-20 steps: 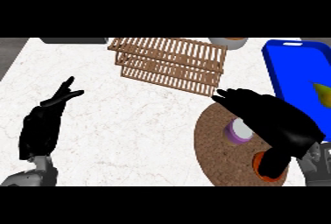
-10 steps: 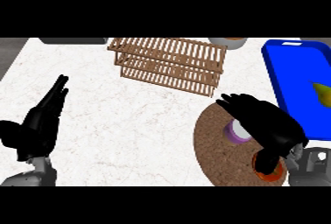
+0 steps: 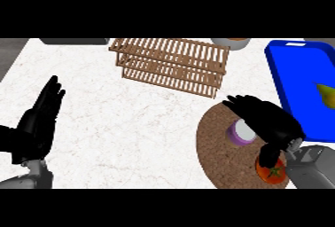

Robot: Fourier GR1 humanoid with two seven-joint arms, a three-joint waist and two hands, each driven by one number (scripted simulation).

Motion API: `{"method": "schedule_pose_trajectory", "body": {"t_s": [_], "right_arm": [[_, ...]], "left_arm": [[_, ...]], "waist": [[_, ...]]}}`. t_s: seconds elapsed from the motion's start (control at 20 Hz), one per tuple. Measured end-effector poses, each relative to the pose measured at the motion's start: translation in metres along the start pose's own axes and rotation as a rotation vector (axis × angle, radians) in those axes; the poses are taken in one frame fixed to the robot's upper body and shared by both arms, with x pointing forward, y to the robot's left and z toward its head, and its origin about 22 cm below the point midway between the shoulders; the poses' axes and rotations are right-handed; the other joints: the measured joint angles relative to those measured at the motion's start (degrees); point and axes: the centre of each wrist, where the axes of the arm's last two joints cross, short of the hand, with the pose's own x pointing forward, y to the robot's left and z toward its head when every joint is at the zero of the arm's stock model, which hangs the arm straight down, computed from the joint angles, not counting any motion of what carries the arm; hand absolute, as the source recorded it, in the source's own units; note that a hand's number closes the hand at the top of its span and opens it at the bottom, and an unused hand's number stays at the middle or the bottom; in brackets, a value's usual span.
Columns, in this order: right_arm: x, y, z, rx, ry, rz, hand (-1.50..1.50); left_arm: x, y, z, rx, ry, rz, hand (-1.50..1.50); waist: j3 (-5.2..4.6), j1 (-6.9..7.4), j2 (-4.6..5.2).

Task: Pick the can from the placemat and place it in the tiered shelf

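A purple can with a pale top [image 3: 241, 132] stands on the round brown placemat [image 3: 219, 142] at the lower right. My right hand [image 3: 270, 122] covers the can from the right, its fingers stretched out nearly straight above and past the can, the thumb reaching down toward a tomato. The wooden tiered shelf [image 3: 173, 64] lies at the back centre of the counter. At the left edge my left hand [image 3: 37, 124] rests open with straight fingers pointing up, away from everything.
A red tomato [image 3: 271, 172] sits on the placemat's near edge, just below my right thumb. A blue tray [image 3: 294, 75] with a yellow item [image 3: 326, 95] runs along the right side. A grey bowl [image 3: 230, 42] stands behind the shelf.
My right hand has settled lower and closer round the can, fingers still extended. My left hand has straightened from a tilted pose to upright.
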Motion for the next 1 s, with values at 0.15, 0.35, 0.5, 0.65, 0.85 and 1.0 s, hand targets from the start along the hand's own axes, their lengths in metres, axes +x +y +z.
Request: {"method": "schedule_pose_trajectory", "body": {"t_s": [0.15, 0.35, 0.5, 0.65, 0.85, 1.0], "right_arm": [[0.004, 0.006, -0.007, -0.009, -0.006, -0.005, -1.50], [-0.002, 0.019, -0.014, -0.017, -0.028, -0.021, -1.50], [-0.003, 0.026, -0.019, -0.020, -0.041, -0.022, -1.50], [0.001, 0.032, -0.024, -0.024, -0.051, -0.026, -1.50], [-0.003, 0.045, -0.027, -0.011, -0.040, -0.035, -1.50], [-0.010, 0.049, -0.038, 0.020, -0.033, -0.029, 1.50]], "left_arm": [[-0.002, -0.005, 0.003, 0.000, -0.002, -0.002, 0.00], [-0.001, -0.002, -0.001, 0.001, -0.004, -0.002, 0.00], [-0.006, -0.002, -0.002, 0.002, -0.002, -0.008, 0.00], [-0.005, -0.004, -0.008, 0.001, -0.002, -0.007, 0.00], [-0.007, -0.003, -0.005, 0.006, -0.003, -0.007, 0.00], [-0.001, -0.004, -0.005, 0.004, -0.001, -0.001, 0.00]], "waist": [[-0.01, 0.01, -0.01], [0.00, -0.03, 0.00], [-0.01, -0.06, 0.01], [-0.01, -0.07, 0.01], [-0.01, -0.08, -0.01], [-0.02, 0.02, -0.02]]}}
